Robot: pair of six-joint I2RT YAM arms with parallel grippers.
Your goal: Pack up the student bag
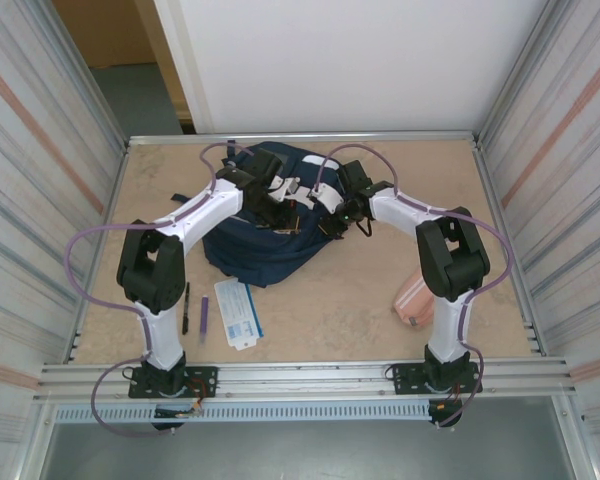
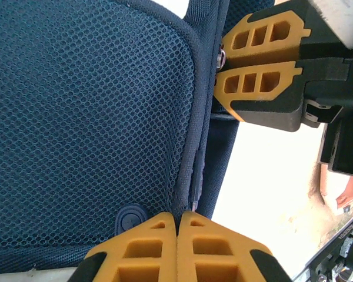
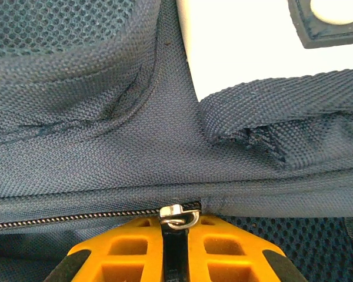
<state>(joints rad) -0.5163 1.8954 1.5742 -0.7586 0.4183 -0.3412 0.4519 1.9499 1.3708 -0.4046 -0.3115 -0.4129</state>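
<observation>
Now the student bag (image 1: 255, 255) lies flat on the far middle of the table (image 1: 380, 300), with both arms reaching in over its top. The right gripper (image 3: 177, 222) is clamped on the metal zipper pull (image 3: 177, 215), its orange fingers either side of the tab where the zip teeth (image 3: 76, 218) end, just below a webbing loop (image 3: 270, 111). The left gripper (image 2: 177, 217) is clenched tight, fingertips pressed together against the piped seam beside the bag's mesh panel (image 2: 88, 117); whether any fabric is caught between them I cannot tell. Nearer the arm bases, apart from the bag, lie a black pen (image 1: 186, 307), a purple pen (image 1: 204, 320) and a white-and-blue booklet (image 1: 238, 313) on the left, and a pink pouch (image 1: 415, 298) on the right.
</observation>
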